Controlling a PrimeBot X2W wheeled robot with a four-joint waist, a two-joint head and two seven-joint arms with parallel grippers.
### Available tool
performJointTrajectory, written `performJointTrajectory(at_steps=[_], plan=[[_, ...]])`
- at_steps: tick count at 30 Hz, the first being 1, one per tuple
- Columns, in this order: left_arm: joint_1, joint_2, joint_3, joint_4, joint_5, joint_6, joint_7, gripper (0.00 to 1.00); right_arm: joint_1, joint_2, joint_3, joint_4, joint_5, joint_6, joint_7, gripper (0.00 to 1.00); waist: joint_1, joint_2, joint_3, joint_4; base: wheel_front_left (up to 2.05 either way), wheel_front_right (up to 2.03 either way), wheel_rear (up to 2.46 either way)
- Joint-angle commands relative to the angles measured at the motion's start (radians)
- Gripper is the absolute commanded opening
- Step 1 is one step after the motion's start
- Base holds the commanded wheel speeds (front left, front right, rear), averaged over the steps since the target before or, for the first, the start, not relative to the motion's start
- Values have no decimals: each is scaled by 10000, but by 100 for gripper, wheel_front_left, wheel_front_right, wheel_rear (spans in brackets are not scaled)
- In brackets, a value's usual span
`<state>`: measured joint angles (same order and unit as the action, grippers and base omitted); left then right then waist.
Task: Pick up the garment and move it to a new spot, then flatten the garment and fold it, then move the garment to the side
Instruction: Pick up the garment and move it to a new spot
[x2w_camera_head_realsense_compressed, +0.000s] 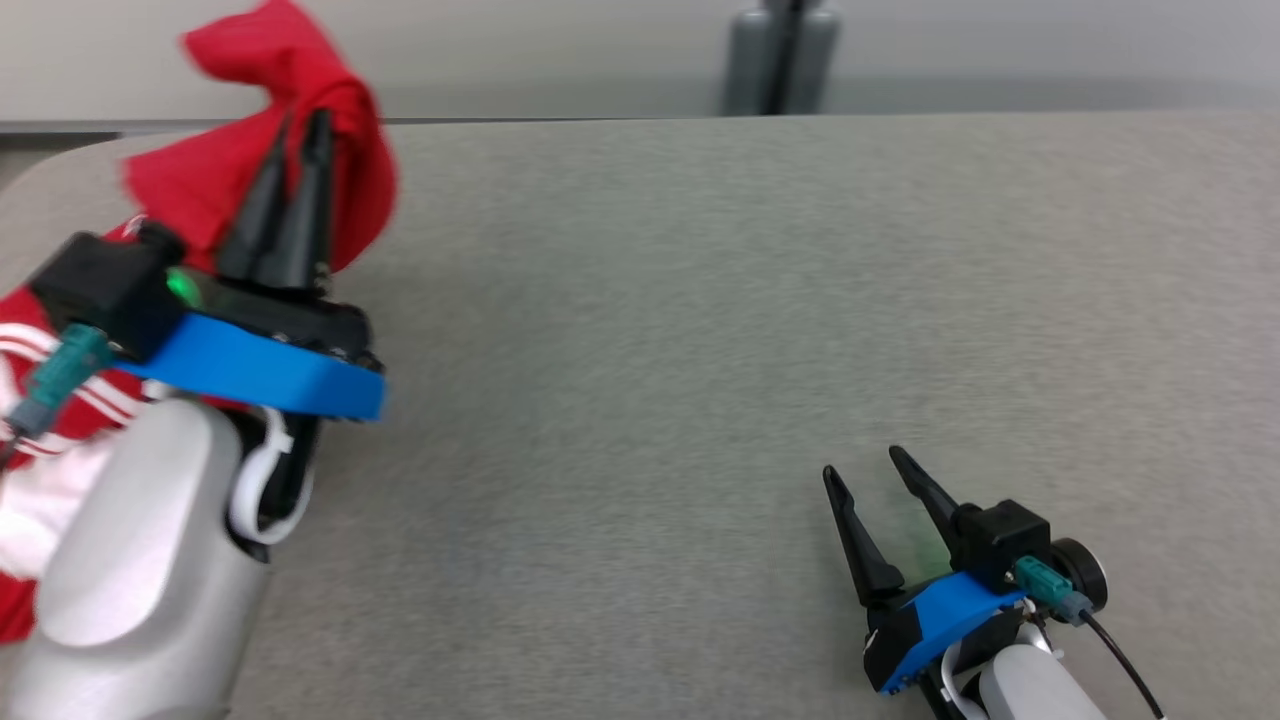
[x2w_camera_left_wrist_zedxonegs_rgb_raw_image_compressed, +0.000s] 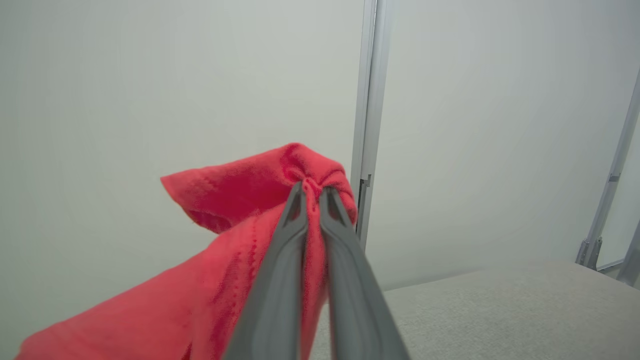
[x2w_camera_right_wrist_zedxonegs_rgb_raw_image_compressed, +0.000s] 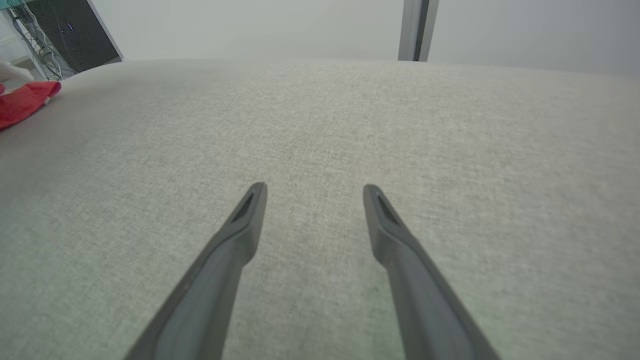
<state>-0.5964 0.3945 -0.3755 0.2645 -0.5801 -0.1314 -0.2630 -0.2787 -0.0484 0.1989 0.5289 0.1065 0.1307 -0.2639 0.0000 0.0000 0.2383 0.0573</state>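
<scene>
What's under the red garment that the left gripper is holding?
Beneath the garment bunched in the left gripper, grey table shows. Its striped lower part trails behind the left forearm, which covers whatever lies under it.

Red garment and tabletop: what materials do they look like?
The garment: soft matte knit, maybe fleece or terry; fuzzy nap, bunches where the left gripper pinches it. The tabletop: matte grey woven-look covering, fine heathered weave; could be fabric or textured laminate.
</scene>
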Motion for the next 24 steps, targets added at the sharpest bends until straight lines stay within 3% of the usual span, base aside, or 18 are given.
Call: performJointTrajectory(at_steps=[1,7,12,13,14,18,24], plan=[[-37,-176,-153,-170,-21,13,-28,0,214,-35,56,-86,26,1,-9,100,0,0,-628,-944,0,0,0],[-249,-1020,-1116,-485,33,13,-28,0,491,-35,70,-479,214,1,-11,100,0,0,-605,-2429,0,0,0],[27,-1718,-1822,-327,-43,13,-26,0,703,-31,90,-777,350,1,-9,100,0,0,-489,-3147,0,0,0],[104,-1790,-1893,-202,9,13,-28,33,719,-31,54,-815,377,1,-9,100,0,0,-470,-3215,0,0,0],[139,-1862,-1922,-81,67,15,-28,96,747,-29,10,-866,398,1,-9,100,0,0,-455,-3246,0,0,0],[459,-1916,-1792,466,292,15,-26,100,882,-28,-184,-994,411,1,-9,100,0,0,-415,-3170,0,0,0],[1216,-1821,-611,937,462,15,-26,100,893,-32,-713,-1098,381,1,-11,100,0,0,-571,-2624,0,0,0]])
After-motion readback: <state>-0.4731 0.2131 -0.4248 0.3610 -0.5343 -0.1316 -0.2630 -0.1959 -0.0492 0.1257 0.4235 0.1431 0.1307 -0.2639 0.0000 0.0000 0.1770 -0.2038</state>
